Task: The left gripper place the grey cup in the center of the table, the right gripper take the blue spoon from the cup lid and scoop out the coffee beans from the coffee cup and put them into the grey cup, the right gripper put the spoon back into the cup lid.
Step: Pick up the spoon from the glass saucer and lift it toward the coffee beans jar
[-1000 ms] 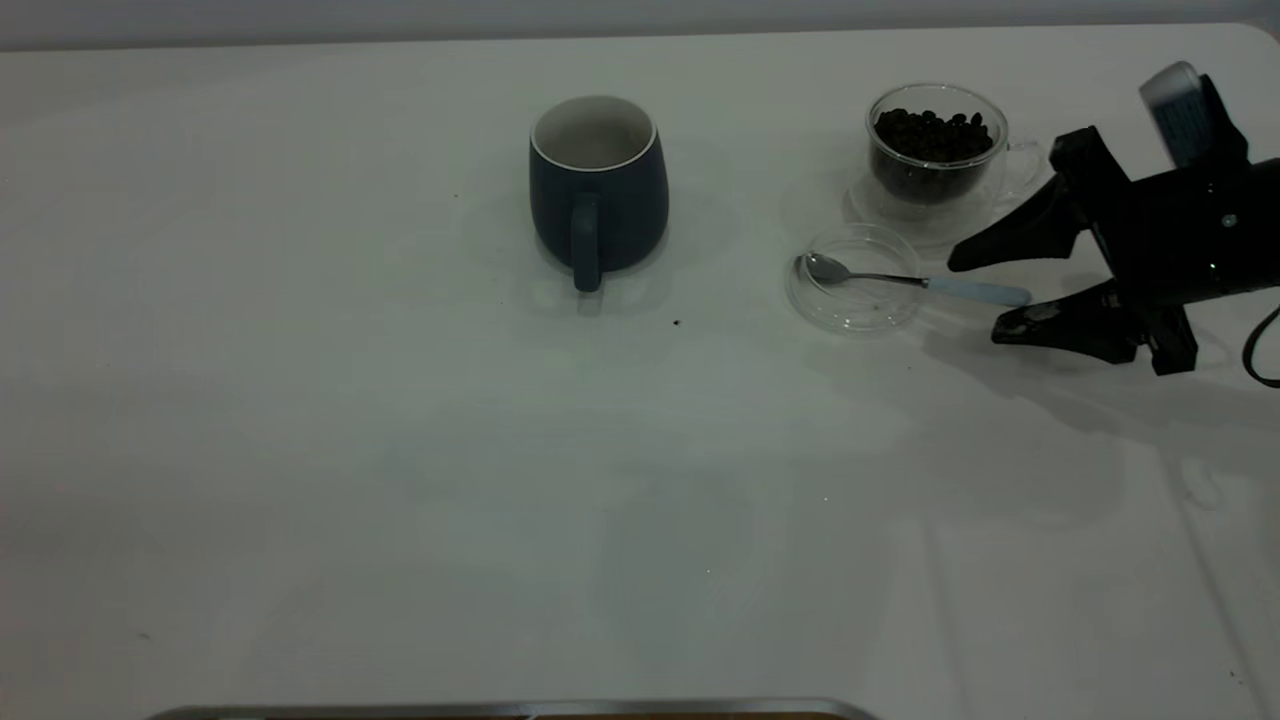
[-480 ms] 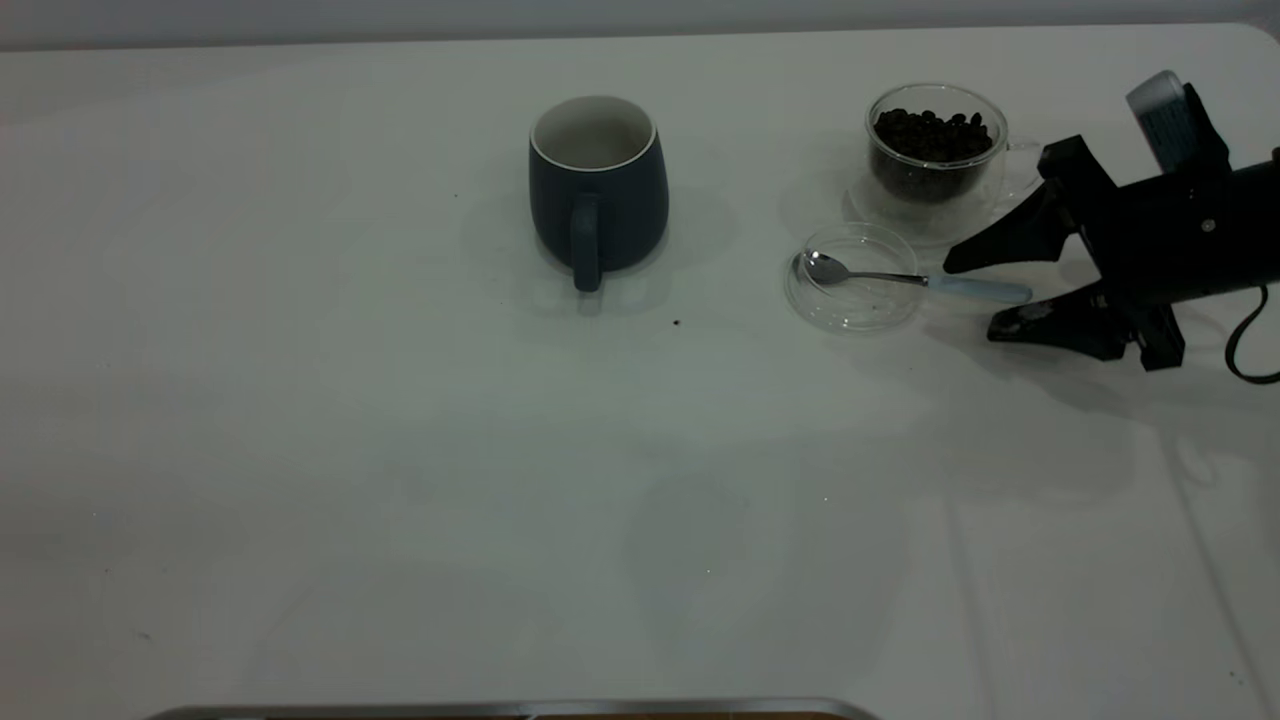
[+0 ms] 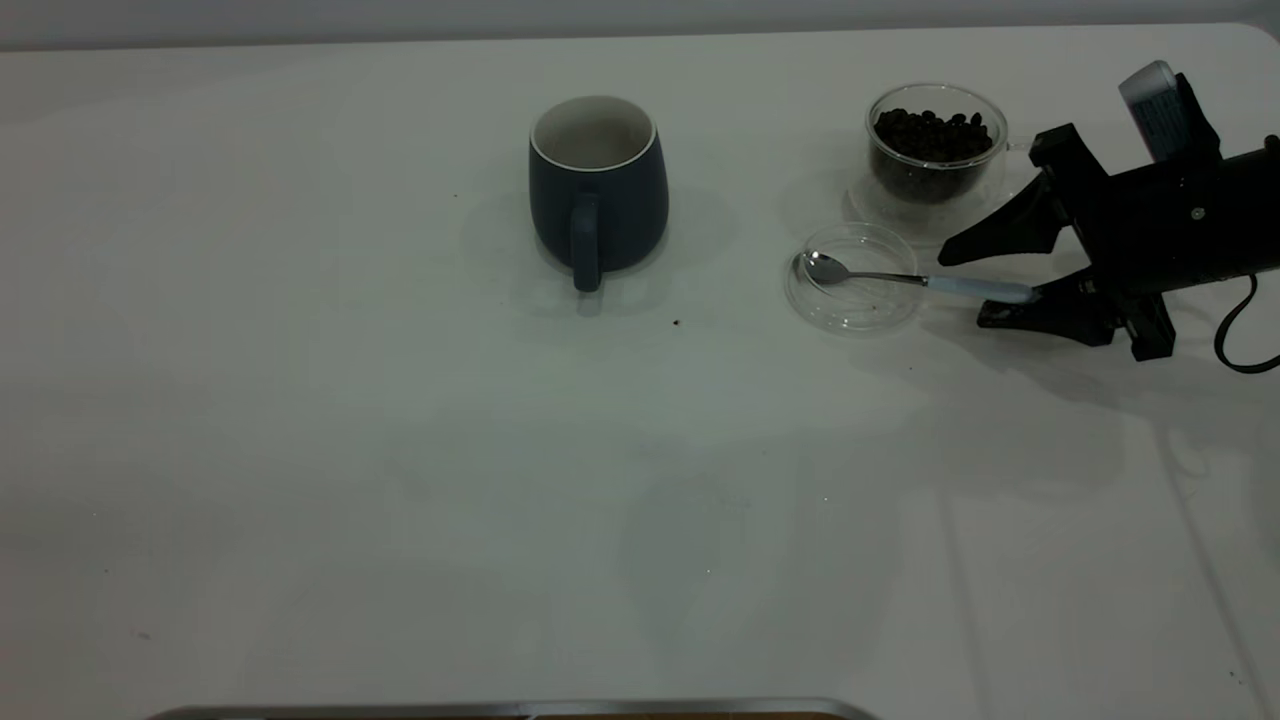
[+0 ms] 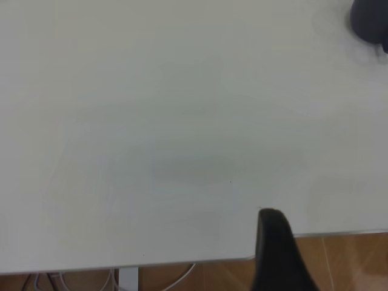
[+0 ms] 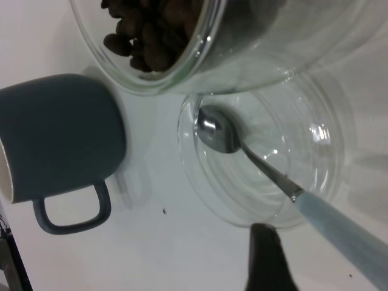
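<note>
The grey cup point(image 3: 598, 190) stands upright at the back middle of the table point(image 3: 400, 470), handle towards the camera; it also shows in the right wrist view point(image 5: 60, 133). The coffee cup point(image 3: 935, 150) holds coffee beans point(image 3: 932, 135) at the back right. In front of it lies the cup lid point(image 3: 853, 300) with the blue spoon point(image 3: 975, 289) across it, bowl inside, handle pointing right. My right gripper point(image 3: 965, 290) is open, its jaws either side of the handle's end, one finger point(image 5: 267, 260) beside the lid point(image 5: 267, 200). My left gripper point(image 4: 274, 248) is over the table's near edge.
A small dark speck point(image 3: 677, 323) lies between the grey cup and the lid. A black cable point(image 3: 1235, 340) trails from the right gripper. A metal-edged strip point(image 3: 500, 708) runs along the table's front edge. Wooden floor point(image 4: 345, 260) shows past the edge.
My right gripper has moved left and lower towards the spoon's handle, so its jaws now straddle the handle's end. Cups, lid and spoon have not moved.
</note>
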